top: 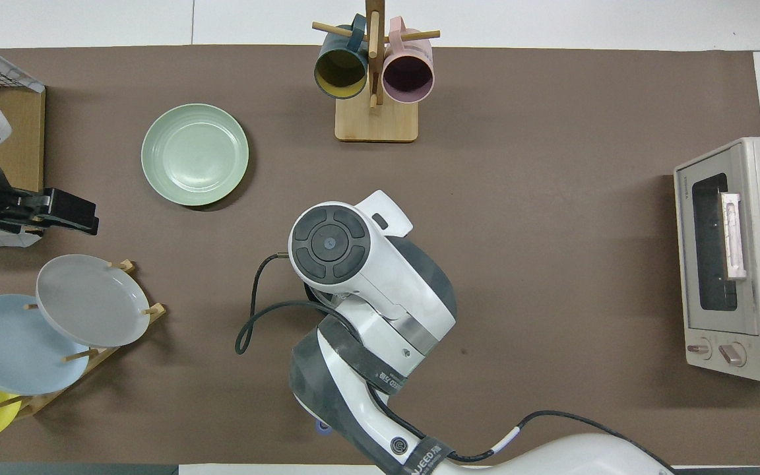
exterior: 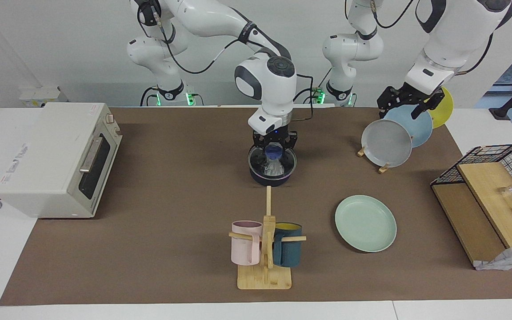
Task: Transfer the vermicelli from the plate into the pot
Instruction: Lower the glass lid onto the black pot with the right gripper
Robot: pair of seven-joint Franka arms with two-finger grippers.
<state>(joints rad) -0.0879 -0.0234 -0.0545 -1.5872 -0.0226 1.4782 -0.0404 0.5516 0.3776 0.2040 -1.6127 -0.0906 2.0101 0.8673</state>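
Observation:
The dark navy pot (exterior: 272,178) stands mid-table, nearer to the robots than the mug stand. The white vermicelli (exterior: 274,168) lies inside it, seen through a clear glass lid (exterior: 288,162) resting flat on its rim. My right gripper (exterior: 274,150) is right over the pot, shut on the lid's blue knob. In the overhead view the right arm hides the pot. The mint-green plate (exterior: 365,223) (top: 194,154) lies bare toward the left arm's end. My left gripper (exterior: 406,106) (top: 75,212) hangs open over the plate rack, holding nothing.
Grey, blue and yellow plates stand upright in a wooden rack (exterior: 386,143). A mug stand (exterior: 265,249) holds a pink and a teal mug. A toaster oven (exterior: 56,158) sits at the right arm's end, a wire basket with boards (exterior: 491,195) at the left arm's end.

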